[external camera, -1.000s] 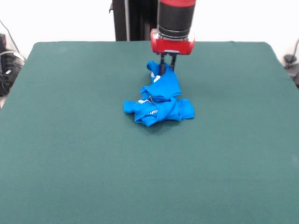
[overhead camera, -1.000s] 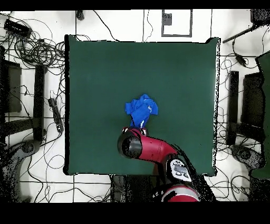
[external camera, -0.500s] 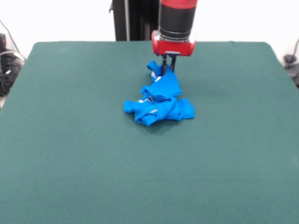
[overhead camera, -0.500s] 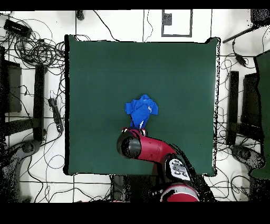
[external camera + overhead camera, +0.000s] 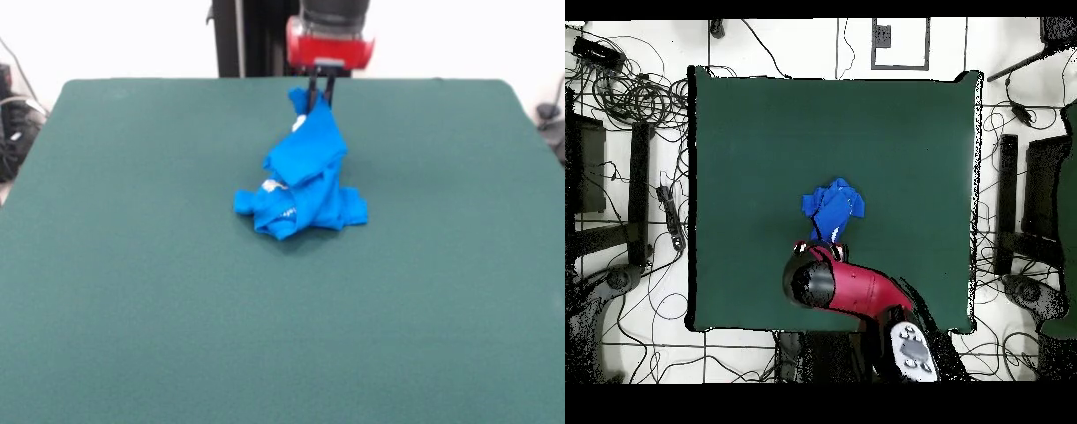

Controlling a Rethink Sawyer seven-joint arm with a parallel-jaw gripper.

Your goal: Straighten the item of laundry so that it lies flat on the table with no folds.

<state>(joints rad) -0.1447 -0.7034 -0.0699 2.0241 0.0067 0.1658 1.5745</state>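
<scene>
Bright blue crumpled T-shirt (image 5: 305,181) heaped near centre of dark green felt table (image 5: 132,291), far edge lifted, pinched in narrow black claw (image 5: 319,95) of red arm

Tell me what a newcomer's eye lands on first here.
The bright blue T-shirt stands out, bunched in a crumpled heap near the middle of the dark green table. Its far end is drawn up into a peak, pinched in the pincer under the red-and-black arm that comes down from the far side.
</scene>
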